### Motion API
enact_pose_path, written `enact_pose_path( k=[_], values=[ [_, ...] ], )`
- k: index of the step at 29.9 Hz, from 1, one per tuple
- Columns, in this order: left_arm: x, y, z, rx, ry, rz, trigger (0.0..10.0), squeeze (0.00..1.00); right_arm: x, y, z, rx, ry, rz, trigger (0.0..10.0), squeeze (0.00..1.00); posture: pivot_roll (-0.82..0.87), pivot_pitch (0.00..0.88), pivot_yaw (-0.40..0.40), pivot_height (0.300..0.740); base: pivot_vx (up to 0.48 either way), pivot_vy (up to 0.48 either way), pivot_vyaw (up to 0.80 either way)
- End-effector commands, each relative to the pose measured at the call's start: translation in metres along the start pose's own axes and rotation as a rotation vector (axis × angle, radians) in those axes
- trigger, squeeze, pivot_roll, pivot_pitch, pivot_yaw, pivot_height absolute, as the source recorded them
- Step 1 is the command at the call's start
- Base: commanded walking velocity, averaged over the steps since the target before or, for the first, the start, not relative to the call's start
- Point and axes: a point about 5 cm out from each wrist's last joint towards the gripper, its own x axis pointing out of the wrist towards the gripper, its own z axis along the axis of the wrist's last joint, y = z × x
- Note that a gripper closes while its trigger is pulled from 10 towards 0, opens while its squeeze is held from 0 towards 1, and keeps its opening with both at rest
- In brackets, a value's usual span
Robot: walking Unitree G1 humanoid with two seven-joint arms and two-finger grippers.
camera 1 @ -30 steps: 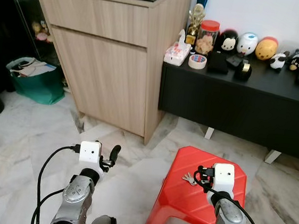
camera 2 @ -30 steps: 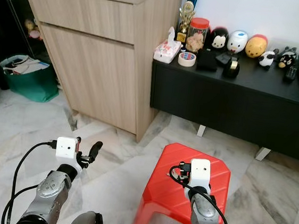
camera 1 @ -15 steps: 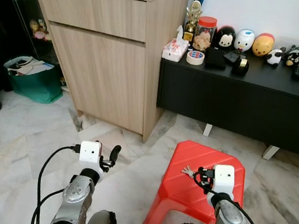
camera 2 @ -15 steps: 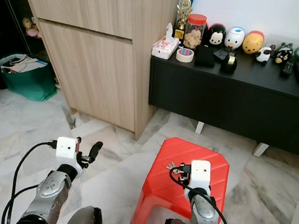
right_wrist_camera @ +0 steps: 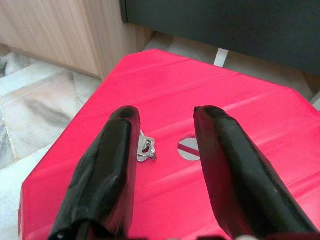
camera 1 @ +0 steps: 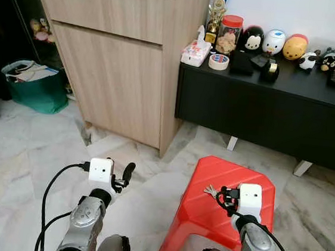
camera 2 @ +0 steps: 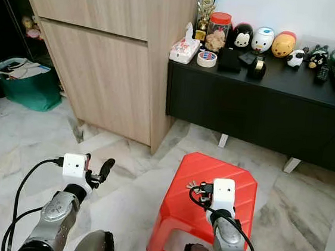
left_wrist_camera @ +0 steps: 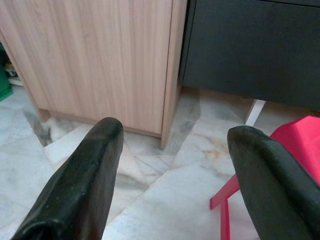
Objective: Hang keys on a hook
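A small bunch of silver keys (camera 1: 211,191) lies on top of a red plastic stool (camera 1: 222,173) in front of me on the right. My right gripper (right_wrist_camera: 165,125) hovers open just above the stool; the keys (right_wrist_camera: 145,150) rest beside one black finger (right_wrist_camera: 107,165), seen in the gap between the two. My left gripper (left_wrist_camera: 172,145) hangs open over the marble floor to the stool's left, holding nothing. I cannot make out a hook anywhere.
A tall wooden cabinet (camera 1: 121,54) stands ahead on the left. Beside it a low black bench (camera 1: 265,106) carries a tape roll (camera 1: 219,61), a jar, a trophy and several toy figures. A green bag (camera 1: 31,84) sits at the far left.
The camera has shifted back and tilted slightly, so the cabinet and bench sit higher in the picture. Both arms hold the same pose and the keys have not moved.
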Motion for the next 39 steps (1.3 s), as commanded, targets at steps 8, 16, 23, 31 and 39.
enact_pose_path(
  k=[8, 16, 23, 31, 39],
  values=[
    [0.001, 0.001, -0.002, -0.005, 0.016, 0.005, 10.0, 0.0, 0.002, 0.002, 0.001, -0.006, -0.002, 0.008, 10.0, 0.0, -0.04, 0.033, 0.01, 0.601, 0.135, 0.0, 0.0],
    [0.001, 0.001, -0.001, -0.005, 0.015, 0.005, 10.0, 0.0, 0.002, 0.002, 0.001, -0.007, 0.002, 0.011, 10.0, 0.0, -0.04, 0.036, 0.01, 0.601, 0.303, 0.0, 0.0],
    [0.001, 0.0, -0.001, -0.005, 0.01, 0.003, 10.0, 0.0, 0.002, 0.004, -0.001, -0.009, 0.013, 0.018, 10.0, 0.0, -0.04, 0.036, 0.01, 0.601, 0.266, 0.0, 0.0],
    [0.0, 0.0, -0.002, -0.006, 0.014, -0.002, 10.0, 0.0, 0.001, 0.008, -0.006, -0.054, 0.055, 0.061, 10.0, 0.0, -0.04, 0.041, 0.012, 0.601, 0.0, 0.0, 0.0],
    [-0.001, 0.0, -0.002, -0.005, 0.015, -0.005, 10.0, 0.0, 0.001, 0.011, -0.012, -0.075, 0.094, 0.093, 10.0, 0.0, -0.04, 0.053, 0.01, 0.601, 0.0, 0.0, 0.0]
  ],
)
